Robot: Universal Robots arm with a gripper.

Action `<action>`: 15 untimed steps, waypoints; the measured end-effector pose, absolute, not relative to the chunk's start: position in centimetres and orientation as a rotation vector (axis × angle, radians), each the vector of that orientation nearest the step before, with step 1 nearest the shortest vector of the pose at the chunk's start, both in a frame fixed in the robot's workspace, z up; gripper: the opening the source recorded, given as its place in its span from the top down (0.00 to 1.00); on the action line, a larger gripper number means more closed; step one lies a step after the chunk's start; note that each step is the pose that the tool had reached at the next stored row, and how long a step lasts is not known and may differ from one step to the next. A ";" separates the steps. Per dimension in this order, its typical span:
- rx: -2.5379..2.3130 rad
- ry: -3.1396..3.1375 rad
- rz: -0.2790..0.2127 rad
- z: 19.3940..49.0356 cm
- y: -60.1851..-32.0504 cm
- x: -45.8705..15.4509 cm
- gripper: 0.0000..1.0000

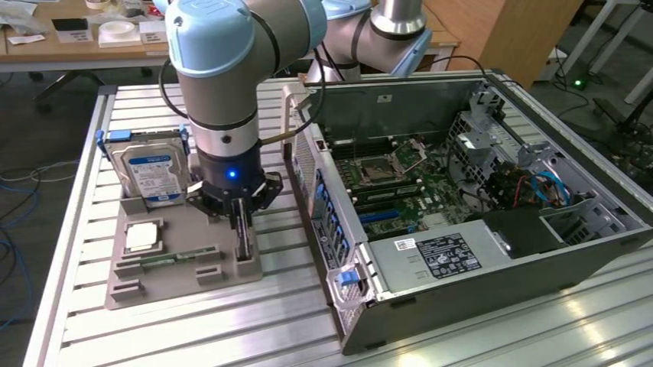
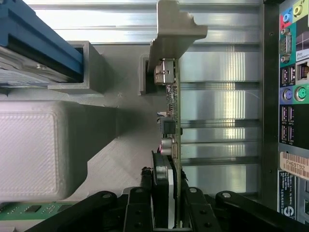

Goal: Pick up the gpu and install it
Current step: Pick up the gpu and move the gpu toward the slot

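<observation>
Green-edged gpu (image 2: pixel 176 116) stands upright in its slot on the grey holder tray (image 1: pixel 183 279), the gripper (image 2: pixel 166 198) clamped on both its faces, the open computer case (image 1: pixel 459 191) just beside the tray.

A blue-labelled hard drive (image 1: pixel 151 174) stands upright in a grey holder (image 1: pixel 133 294) that also carries a CPU (image 1: pixel 143 235) and a memory stick (image 1: pixel 180 256), on a slatted metal table (image 1: pixel 153 336), just beside an open PC case (image 1: pixel 459 302) showing its motherboard (image 1: pixel 408 191) and power supply (image 1: pixel 444 256).
</observation>
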State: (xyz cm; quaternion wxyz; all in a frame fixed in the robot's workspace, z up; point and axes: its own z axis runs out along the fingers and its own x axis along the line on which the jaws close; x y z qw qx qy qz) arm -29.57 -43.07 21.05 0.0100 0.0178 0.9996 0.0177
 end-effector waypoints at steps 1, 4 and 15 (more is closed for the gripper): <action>0.055 3.121 0.055 21.0 -43.1 -29.6 0.68; 0.056 3.121 0.055 21.1 -43.1 -29.6 0.70; 0.055 3.121 0.055 21.0 -43.1 -29.6 0.72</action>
